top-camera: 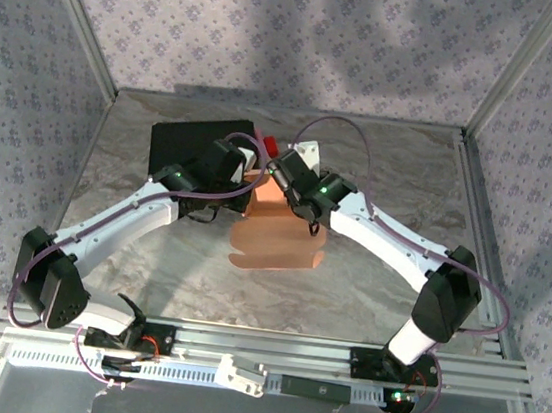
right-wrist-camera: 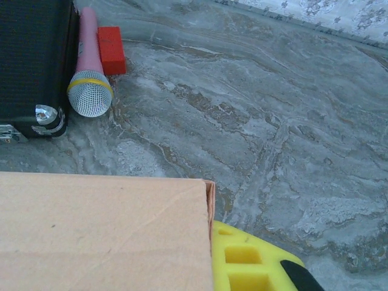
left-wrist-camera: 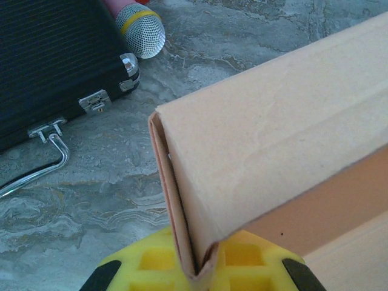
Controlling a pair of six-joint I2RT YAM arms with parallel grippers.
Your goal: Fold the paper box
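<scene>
The paper box (top-camera: 274, 239) is salmon-orange cardboard lying mid-table, with one part folded upright at its far end. My left gripper (top-camera: 251, 171) comes in from the left and my right gripper (top-camera: 281, 181) from the right, and both meet at that raised part. In the left wrist view the yellow fingers (left-wrist-camera: 151, 260) pinch a doubled wall edge of the paper box (left-wrist-camera: 267, 139), so my left gripper (left-wrist-camera: 197, 264) is shut on it. In the right wrist view a panel of the paper box (right-wrist-camera: 103, 236) covers one finger. The other yellow finger (right-wrist-camera: 248, 260) presses against the panel's edge, with my right gripper (right-wrist-camera: 210, 245) shut on it.
A black case (top-camera: 195, 144) lies at the back left, its latches and handle near the box (left-wrist-camera: 48, 60). A pink microphone (right-wrist-camera: 90, 91) with a silver mesh head and a red block (right-wrist-camera: 111, 48) lie beside the case. Patterned walls close in the grey marbled table (top-camera: 400, 181).
</scene>
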